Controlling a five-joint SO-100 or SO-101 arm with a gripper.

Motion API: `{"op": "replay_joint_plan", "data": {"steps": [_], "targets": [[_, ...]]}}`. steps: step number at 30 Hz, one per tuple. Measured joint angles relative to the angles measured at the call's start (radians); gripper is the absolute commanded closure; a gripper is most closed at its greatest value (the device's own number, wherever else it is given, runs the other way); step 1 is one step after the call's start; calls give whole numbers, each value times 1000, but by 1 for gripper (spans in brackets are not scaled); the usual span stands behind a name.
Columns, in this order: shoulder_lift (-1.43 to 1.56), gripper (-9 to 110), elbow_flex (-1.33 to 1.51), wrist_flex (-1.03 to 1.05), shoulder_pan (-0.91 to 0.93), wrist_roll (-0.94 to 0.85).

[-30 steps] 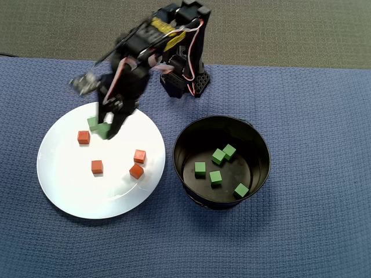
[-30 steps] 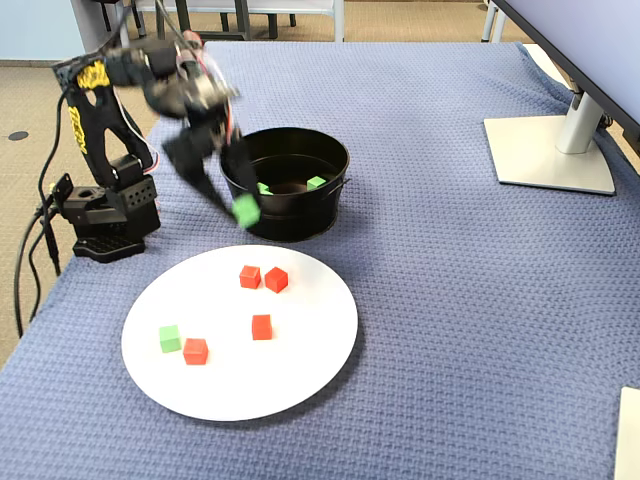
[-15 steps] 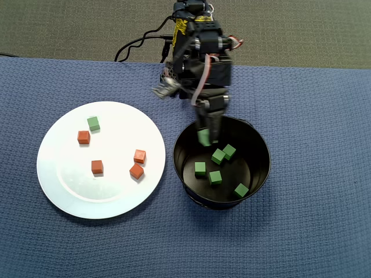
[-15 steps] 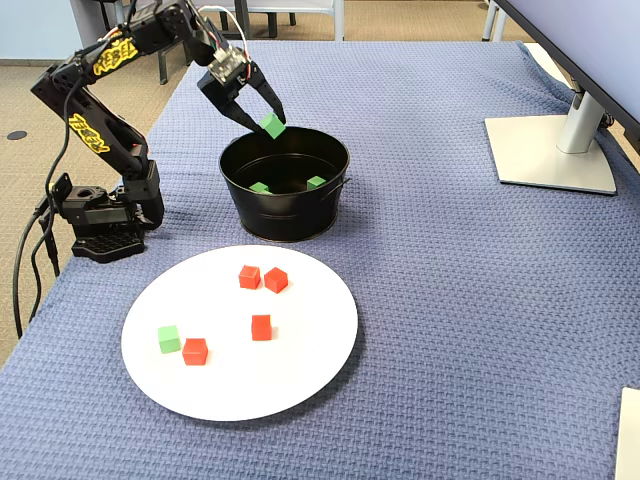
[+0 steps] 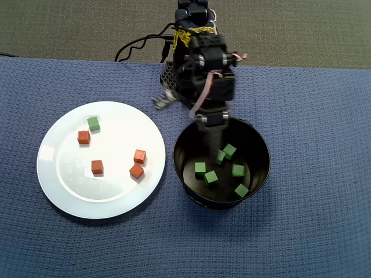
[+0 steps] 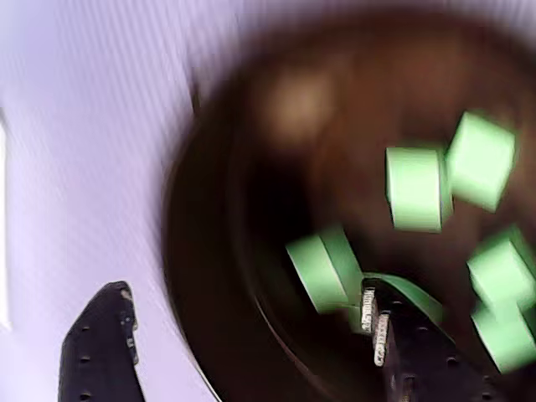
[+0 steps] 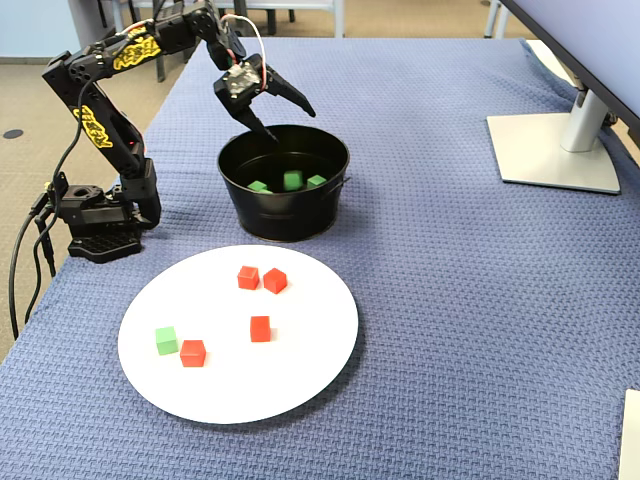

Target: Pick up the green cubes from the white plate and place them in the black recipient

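Hanging over the far rim of the black recipient (image 7: 284, 215), the pincer (image 7: 290, 117) stands with its two fingers spread wide apart and nothing between them. In the overhead view the arm (image 5: 200, 63) reaches from its base at the far edge of the blue cloth-covered surface (image 5: 313, 231) toward the pot. Six green cubes (image 5: 211, 177) lie on the pot's glossy floor in that view, loosely scattered, two of them touching near the far side. The wrist view is blurred, yet it shows several of these cubes (image 6: 414, 188) inside the dark pot below the parted fingers. To the left of the pot in the overhead view sits the white plate (image 5: 69, 200), just beside it but not touching. One green cube (image 5: 93, 123) rests on the plate's far left part, close to one of four red-orange cubes (image 5: 97, 167).
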Motion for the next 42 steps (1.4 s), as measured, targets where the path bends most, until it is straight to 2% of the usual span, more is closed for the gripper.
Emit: {"op": "replay_joint_plan", "data": {"steps": [3, 10, 13, 16, 20, 30, 35, 42], "targets": [[0, 79, -72, 55, 144, 5], [-77, 75, -184, 270, 402, 15], [-121, 71, -189, 353, 503, -57], [-169, 69, -170, 405, 591, -216], [-230, 73, -81, 360, 699, -449], [-425, 73, -29, 166, 914, -724], [-471, 74, -31, 140, 948, -833], [-502, 73, -31, 152, 996, -1085]]}}
